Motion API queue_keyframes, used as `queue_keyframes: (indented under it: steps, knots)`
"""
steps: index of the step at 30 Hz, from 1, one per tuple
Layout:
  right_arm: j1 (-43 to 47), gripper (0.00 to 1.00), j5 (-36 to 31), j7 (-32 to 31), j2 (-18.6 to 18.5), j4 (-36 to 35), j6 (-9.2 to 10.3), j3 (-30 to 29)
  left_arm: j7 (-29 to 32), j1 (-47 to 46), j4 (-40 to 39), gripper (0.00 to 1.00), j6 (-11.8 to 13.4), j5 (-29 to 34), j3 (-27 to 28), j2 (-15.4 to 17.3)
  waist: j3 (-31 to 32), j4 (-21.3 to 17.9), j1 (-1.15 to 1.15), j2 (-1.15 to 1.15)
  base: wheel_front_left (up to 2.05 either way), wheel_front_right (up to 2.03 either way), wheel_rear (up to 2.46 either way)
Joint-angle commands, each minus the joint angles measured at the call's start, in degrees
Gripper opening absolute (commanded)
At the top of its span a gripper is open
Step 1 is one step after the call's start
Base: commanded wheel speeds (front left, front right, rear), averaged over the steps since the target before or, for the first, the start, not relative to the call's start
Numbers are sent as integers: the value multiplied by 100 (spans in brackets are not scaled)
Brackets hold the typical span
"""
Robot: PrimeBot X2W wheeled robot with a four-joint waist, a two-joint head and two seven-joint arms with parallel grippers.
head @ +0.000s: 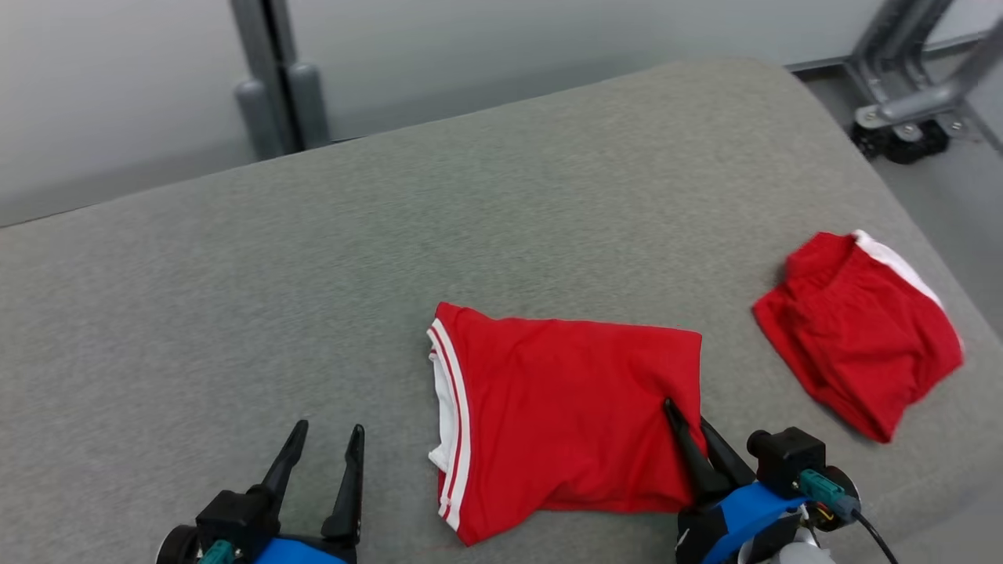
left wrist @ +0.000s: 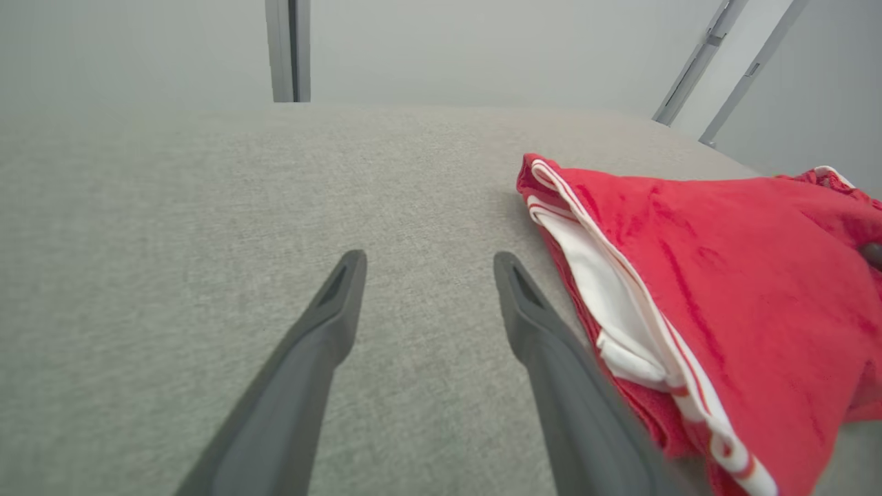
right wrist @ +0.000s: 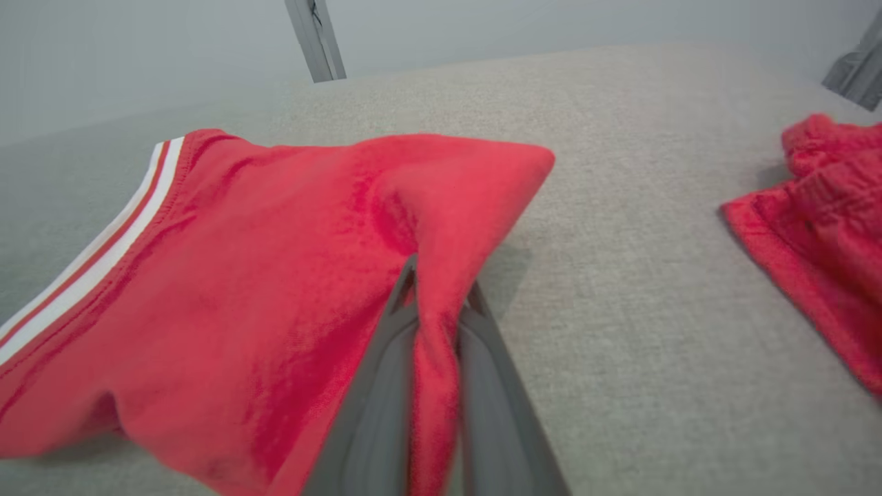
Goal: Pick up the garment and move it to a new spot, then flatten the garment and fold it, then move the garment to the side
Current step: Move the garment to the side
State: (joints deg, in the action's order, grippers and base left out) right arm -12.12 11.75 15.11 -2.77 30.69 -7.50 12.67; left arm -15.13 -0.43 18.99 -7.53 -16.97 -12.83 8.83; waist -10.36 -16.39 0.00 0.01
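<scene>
The garment point(head: 564, 415) is a red piece with white-striped trim, folded and lying near the front of the grey padded table point(head: 313, 274). My right gripper point(head: 683, 417) is shut on the garment's right edge; in the right wrist view a fold of red cloth point(right wrist: 441, 275) is pinched between its fingers point(right wrist: 382, 386) and lifted a little. My left gripper point(head: 325, 435) stands open over bare table to the left of the garment, apart from it. In the left wrist view the striped hem point(left wrist: 620, 275) lies just right of its open fingers point(left wrist: 324, 331).
A second red garment point(head: 858, 333) with a white band lies bunched near the table's right edge. Grey metal posts point(head: 270, 78) stand behind the table, and a frame foot point(head: 901, 117) stands on the floor at the far right. The table's left and back are bare.
</scene>
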Motion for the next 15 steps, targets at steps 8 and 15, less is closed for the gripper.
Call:
queue_keyframes:
  steps: [8, 15]
  knots:
    - [461, 0, -76, 2, -23, -773, 2, 119, 3, 55, -315, 100, 9, 29, -248, 174, 1, -1279, 0, -1, 0, 0, 0]
    - [-58, 0, -1432, -162, -20, -773, 2, -910, 3, 88, -324, 100, 9, -43, -361, 397, -191, -1079, 0, -1, 0, 0, 0]
